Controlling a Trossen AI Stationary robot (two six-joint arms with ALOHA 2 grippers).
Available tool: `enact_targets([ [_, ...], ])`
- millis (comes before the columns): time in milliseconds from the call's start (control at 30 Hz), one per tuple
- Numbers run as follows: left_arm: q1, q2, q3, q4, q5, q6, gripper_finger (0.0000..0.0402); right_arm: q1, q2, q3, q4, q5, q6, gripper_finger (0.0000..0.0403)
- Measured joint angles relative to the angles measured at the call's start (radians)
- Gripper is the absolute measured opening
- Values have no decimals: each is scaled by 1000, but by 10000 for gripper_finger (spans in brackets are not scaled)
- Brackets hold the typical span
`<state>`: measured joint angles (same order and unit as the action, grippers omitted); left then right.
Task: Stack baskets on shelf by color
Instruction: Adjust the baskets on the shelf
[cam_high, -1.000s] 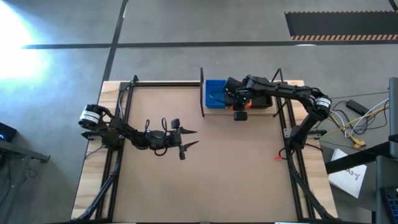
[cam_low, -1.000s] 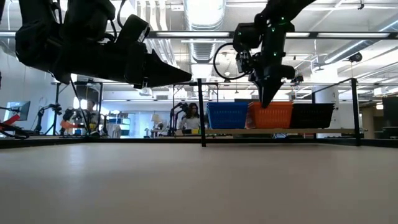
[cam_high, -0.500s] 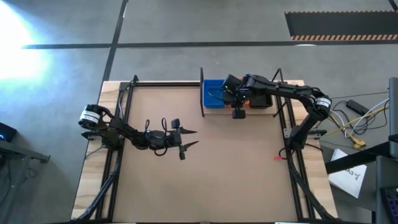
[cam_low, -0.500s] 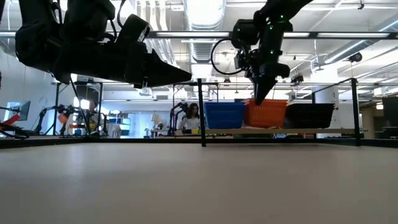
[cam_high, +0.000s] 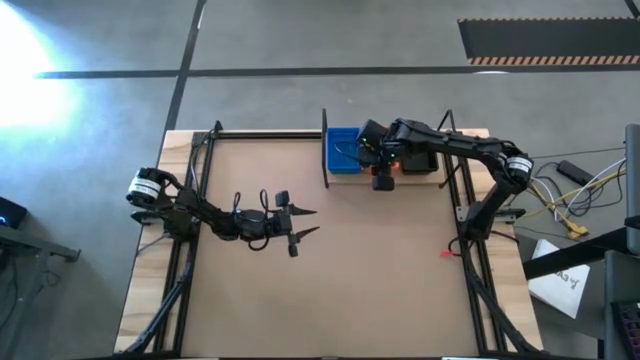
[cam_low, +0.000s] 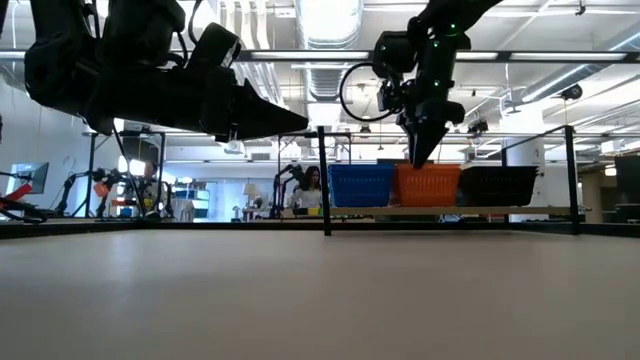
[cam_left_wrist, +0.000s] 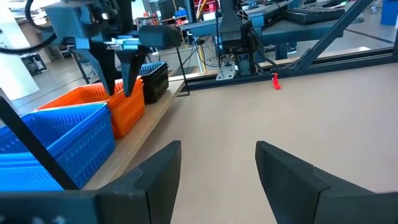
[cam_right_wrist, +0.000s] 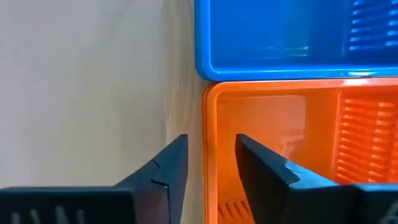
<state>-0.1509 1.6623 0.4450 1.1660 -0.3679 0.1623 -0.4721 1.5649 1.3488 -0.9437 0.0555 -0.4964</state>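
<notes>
Left hand (cam_high: 300, 228) waits nearest, over bare surface (cam_high: 350, 280), fingers apart, empty. Far off, shelf (cam_low: 450, 211) carries blue basket (cam_low: 365, 185), orange basket (cam_low: 430, 185), black basket (cam_low: 500, 185) side by side. Right hand (cam_right_wrist: 208, 155) straddles orange rim, fingers apart. Sorting looks nearly finished.

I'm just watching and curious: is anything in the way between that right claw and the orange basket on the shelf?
Nothing visible. The right gripper is right at the orange basket, its fingers straddling the front wall, on the shelf.
</notes>
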Motion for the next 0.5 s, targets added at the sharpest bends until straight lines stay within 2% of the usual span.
enact_targets([
  [200, -1, 0, 0, -1, 0, -2, 192, -7, -62, 30, -28, 0, 8, 130],
  [333, 0, 0, 0, -2, 0, -2, 192, -53, -124, 29, -115, 65, 73, 109],
  [433, 0, 0, 0, -2, 0, -1, 192, -124, -170, 18, -181, 132, 170, 85],
  [500, 0, 0, 0, -2, 0, -1, 192, -184, -192, -2, -196, 134, 231, 66],
])
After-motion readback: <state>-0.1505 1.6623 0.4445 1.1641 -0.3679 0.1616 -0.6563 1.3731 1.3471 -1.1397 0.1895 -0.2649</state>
